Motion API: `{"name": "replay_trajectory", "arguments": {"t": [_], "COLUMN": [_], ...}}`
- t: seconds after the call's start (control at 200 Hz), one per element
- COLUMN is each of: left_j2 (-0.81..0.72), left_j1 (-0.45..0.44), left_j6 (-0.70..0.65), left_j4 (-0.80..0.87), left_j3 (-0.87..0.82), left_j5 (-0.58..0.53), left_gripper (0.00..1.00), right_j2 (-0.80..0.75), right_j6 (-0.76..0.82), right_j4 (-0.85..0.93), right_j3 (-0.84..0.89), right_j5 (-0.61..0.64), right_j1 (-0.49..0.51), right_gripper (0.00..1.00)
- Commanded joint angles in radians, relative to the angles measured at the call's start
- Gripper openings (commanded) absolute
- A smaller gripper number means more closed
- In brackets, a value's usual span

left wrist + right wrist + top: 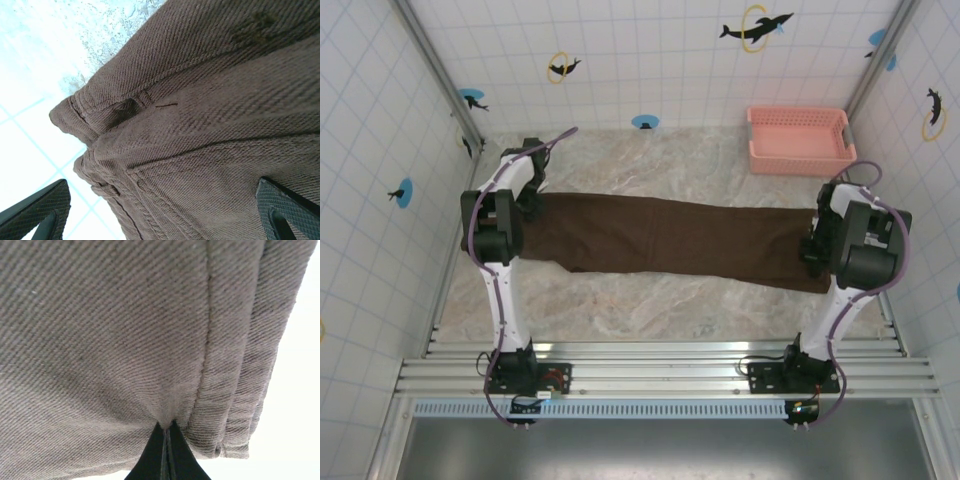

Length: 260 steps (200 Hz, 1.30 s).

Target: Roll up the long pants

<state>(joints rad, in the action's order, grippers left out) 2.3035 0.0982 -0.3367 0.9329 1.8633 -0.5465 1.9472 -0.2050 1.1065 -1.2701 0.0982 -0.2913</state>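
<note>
Pants pinched in right gripper, left gripper spread

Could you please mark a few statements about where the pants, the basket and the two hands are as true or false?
1. The long pants lie spread out flat across the table, with no part rolled. True.
2. The left hand is shut on the waistband. False: its fingers stand wide apart over the waistband end.
3. The right hand is shut, pinching the fabric at the leg end. True.
4. The long pants sit inside the pink basket. False: the basket stands at the far right of the table, apart from the pants.
</note>
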Motion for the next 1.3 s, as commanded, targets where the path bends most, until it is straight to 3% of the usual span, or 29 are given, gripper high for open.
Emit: {"name": "replay_trajectory", "arguments": {"t": [0.0,0.2,0.415,0.726,0.751,0.796,0.881,1.031,1.141,1.296], "left_j2": [0.020,0.023,0.027,0.020,0.020,0.016,0.008,-0.002,0.041,0.111], "left_j1": [0.006,0.005,0.004,0.005,0.005,0.005,0.006,0.013,0.016,0.016], "left_j6": [0.007,0.004,0.002,-0.002,-0.002,-0.002,-0.005,-0.012,-0.004,0.018], "left_j4": [0.017,0.017,0.015,0.019,0.021,0.022,0.014,-0.028,-0.005,0.006], "left_j3": [0.027,0.025,0.036,0.034,0.036,0.036,0.039,0.063,0.143,0.168], "left_j5": [0.011,0.007,0.010,0.032,0.032,0.028,0.005,-0.016,0.017,0.028], "left_gripper": [0.97,0.97,0.97,0.97,0.97,0.97,0.97,0.97,0.90,0.91], "right_j2": [-0.089,-0.186,-0.285,-0.248,-0.237,-0.223,-0.225,-0.209,-0.193,-0.196], "right_j6": [0.005,0.027,0.023,-0.014,-0.015,-0.016,-0.022,-0.018,-0.014,-0.027], "right_j4": [0.040,0.136,0.169,0.154,0.157,0.156,0.149,0.152,0.149,0.145], "right_j3": [-0.035,-0.062,0.046,0.112,0.110,0.110,0.087,0.020,0.003,0.007], "right_j5": [0.032,0.037,0.033,0.010,0.010,0.014,0.016,0.003,0.012,0.025], "right_j1": [0.000,0.000,-0.004,0.006,0.008,0.012,0.021,0.032,0.039,0.039], "right_gripper": [0.00,0.00,0.00,0.00,0.07,0.29,0.46,0.49,0.50,0.62]}}
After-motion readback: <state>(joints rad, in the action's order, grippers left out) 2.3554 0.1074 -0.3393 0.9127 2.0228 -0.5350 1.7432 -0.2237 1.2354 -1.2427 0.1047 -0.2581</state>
